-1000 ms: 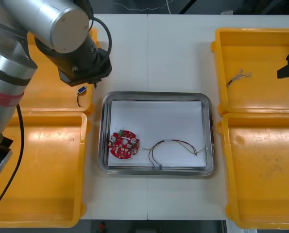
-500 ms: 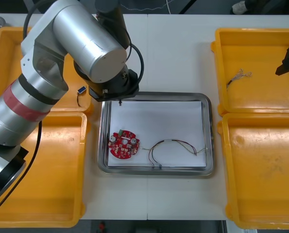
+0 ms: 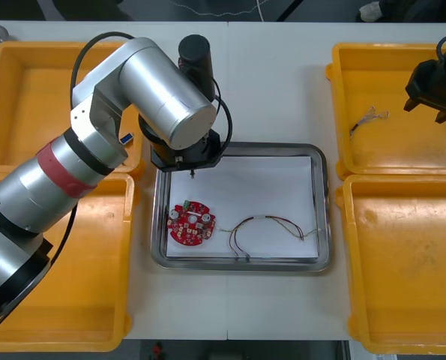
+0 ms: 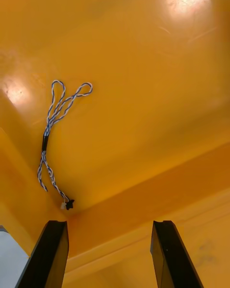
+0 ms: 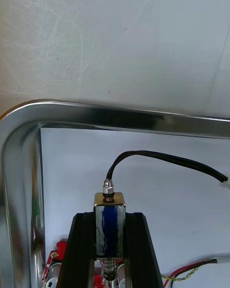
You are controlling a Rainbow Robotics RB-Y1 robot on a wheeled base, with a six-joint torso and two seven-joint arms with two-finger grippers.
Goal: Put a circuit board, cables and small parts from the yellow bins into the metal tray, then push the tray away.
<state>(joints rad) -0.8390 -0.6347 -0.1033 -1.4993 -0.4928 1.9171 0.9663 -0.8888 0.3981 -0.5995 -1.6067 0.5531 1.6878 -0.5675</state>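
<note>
My left gripper (image 5: 109, 217) is shut on a small metal part (image 5: 109, 223) with a blue face and a trailing black cable (image 5: 167, 159). It hangs over the back left corner of the metal tray (image 3: 241, 148), just inside the rim (image 5: 120, 116). In the front view that gripper (image 3: 191, 169) is under the big silver arm. A round red circuit board (image 3: 192, 223) and a red and yellow cable (image 3: 266, 224) lie on the tray's white inside. My right gripper (image 4: 109, 233) is open above the back right yellow bin (image 3: 393, 54), near a twisted blue and white cable (image 4: 57, 110).
Two yellow bins stand at each side of the tray; the front right bin (image 3: 402, 262) and the front left bin (image 3: 58, 270) look bare. Another small blue part (image 3: 125, 137) lies by the right wall of the back left bin. The left arm's elbow crosses that bin.
The left arm has swung from the back left bin to the tray's back left corner, carrying the part. The right gripper has come in from the view's edge over the back right bin.
</note>
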